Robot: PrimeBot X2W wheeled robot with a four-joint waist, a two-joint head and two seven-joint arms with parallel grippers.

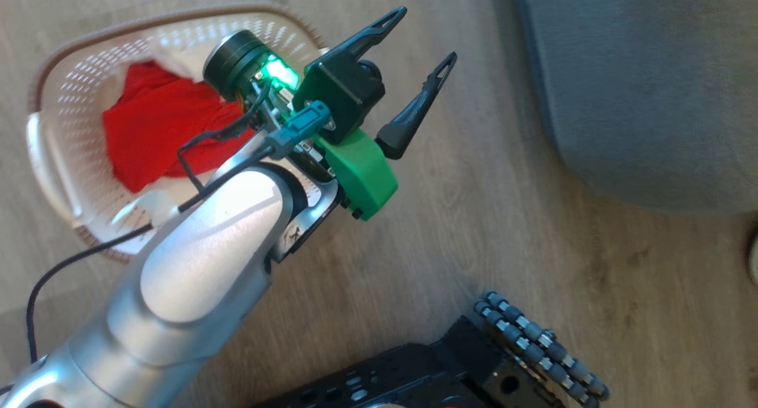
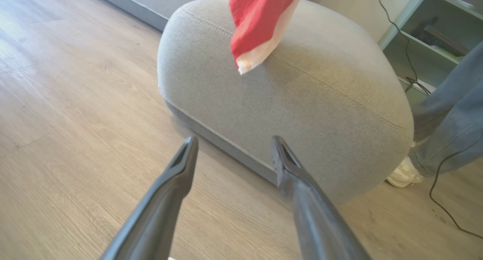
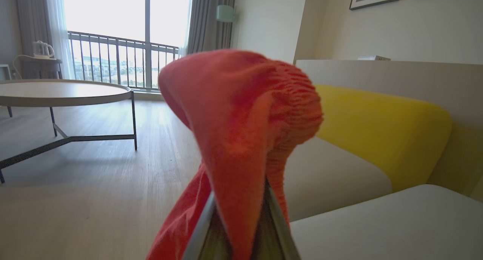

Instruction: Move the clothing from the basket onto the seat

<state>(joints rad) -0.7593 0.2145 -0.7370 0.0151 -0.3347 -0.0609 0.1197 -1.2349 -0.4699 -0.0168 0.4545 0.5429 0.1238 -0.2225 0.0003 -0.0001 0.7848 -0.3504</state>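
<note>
From the head view, our left gripper [image 1: 427,33] has its fingers spread wide with nothing between them. It is over the wooden floor [image 1: 485,218], between the basket [image 1: 65,100] and the seat [image 1: 639,88]. The basket sits well apart from the seat, on the far side of that gripper, and red clothing [image 1: 154,124] lies heaped inside it. Our dark base [image 1: 474,360] is lower in the view than the seat, apart from it.

Along our left wrist, the two fingers point at the seat's rounded front edge. A red garment [image 2: 260,22] with a white part hangs over the seat's top; we cannot tell whether its lower tip touches the fabric. A person's grey trouser leg [image 2: 453,120] and white shoe [image 2: 405,173] stand just beside the seat, and a shelf [image 2: 426,33] is behind it.

Along our right wrist, the right gripper [image 3: 241,203] is clamped on the garment, which bulges up over the fingers and hides their tips. A round table [image 3: 64,92] and a yellow cushion [image 3: 381,131] lie beyond.
</note>
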